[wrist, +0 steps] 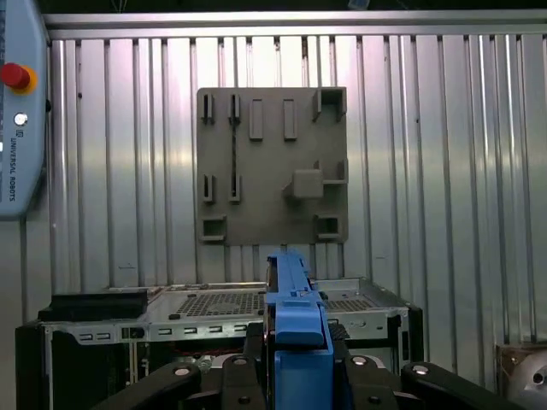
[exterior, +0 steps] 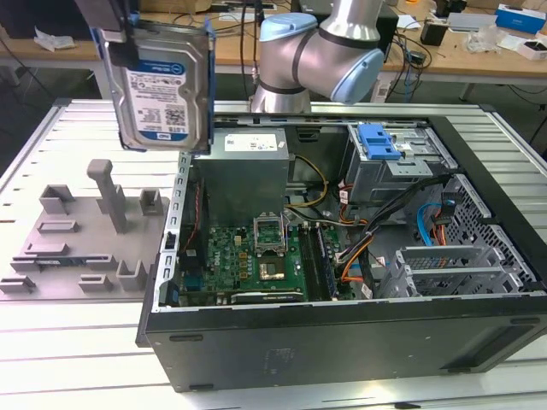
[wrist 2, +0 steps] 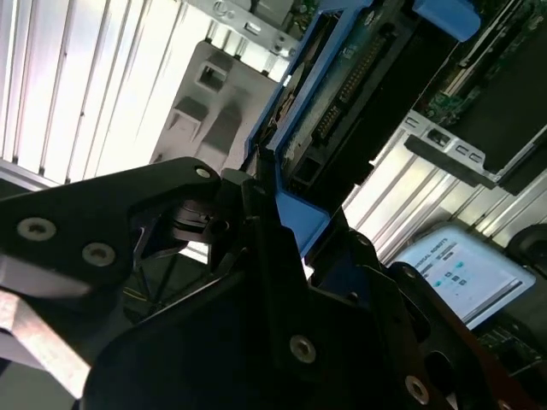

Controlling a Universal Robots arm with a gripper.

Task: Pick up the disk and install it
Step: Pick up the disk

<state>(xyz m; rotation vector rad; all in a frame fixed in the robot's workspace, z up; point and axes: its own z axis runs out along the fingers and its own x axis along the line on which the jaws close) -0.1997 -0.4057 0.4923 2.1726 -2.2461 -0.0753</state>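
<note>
We count 1 disk (exterior: 162, 85), and it hangs in the air, upright, with its white-and-blue label facing the exterior camera. The gripper (wrist: 297, 367) has it from above. In the first wrist view, the black fingers (wrist: 253, 363) pinch the bright blue bracket from both sides. Nothing else touches the drive.

On the slotted aluminium tabletop (exterior: 77, 376) we see 1 open computer case (exterior: 342, 342) lying on its side and 1 grey fixture plate (exterior: 64, 243) with raised posts and slots. The plate lies just beside the case on the exterior view's left. One pair of its slots holds a thin dark stick, and the plate is well apart from the raised disk.

Inside the case there are:
- 1 green motherboard (exterior: 248, 260)
- 1 grey power supply box (exterior: 248, 171)
- 1 metal drive cage (exterior: 393, 171) with 1 smaller blue clip (exterior: 379, 141) on top

Orange, black and blue cables crowd the space between the board and the cage.

In the exterior view the disk's lower edge sits clear above the case's rim, near the case's far corner on the exterior view's left, and there is open air all around it. The arm's silver and pale-blue joint (exterior: 320, 51) stands behind the case.
</note>
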